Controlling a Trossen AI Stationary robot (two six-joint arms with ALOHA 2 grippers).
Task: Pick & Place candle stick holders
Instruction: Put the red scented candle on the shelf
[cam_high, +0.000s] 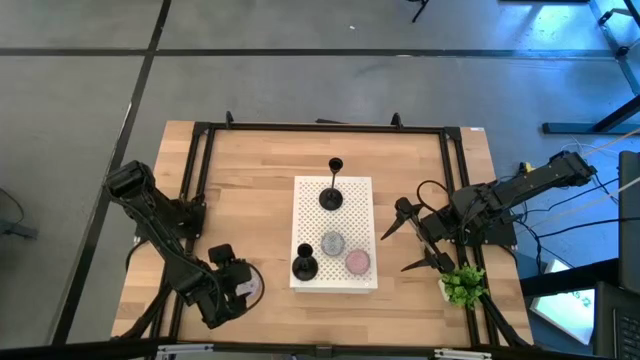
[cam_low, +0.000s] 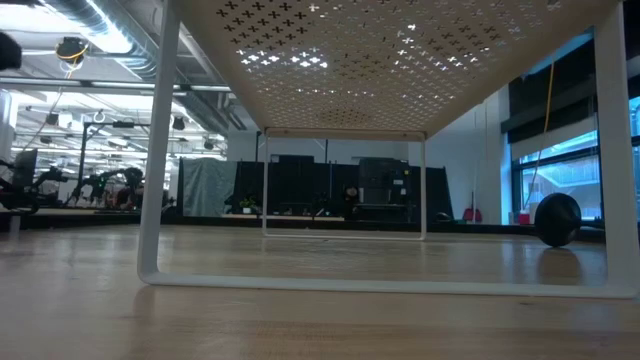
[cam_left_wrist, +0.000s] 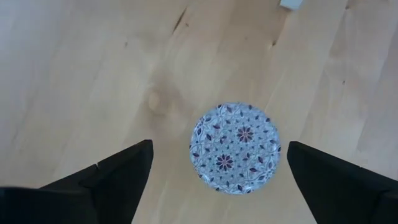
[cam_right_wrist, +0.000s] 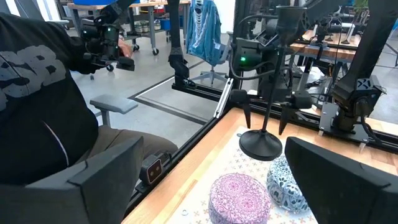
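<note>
— Left gripper (cam_high: 238, 285) is down at the near-left of the table, fingers spread wide over a patterned disc (cam_left_wrist: 235, 148), gripping nothing. Right gripper (cam_high: 418, 240) waits beside the white perforated stand (cam_high: 362, 188), jaws apart too.

— And the candle stick holders?

— I can make out two on that stand: the far candle stick holder (cam_high: 332, 193) is upright, stem vertical, cup on top; the near candle stick holder (cam_high: 305, 265) stands at the near-left corner.

— How'd they handle?

— Rigid and slim, I'd guess, probably top-heavy once lifted. The thin stem looks slippery; pinching low, just above the round base, seems safest.
</note>
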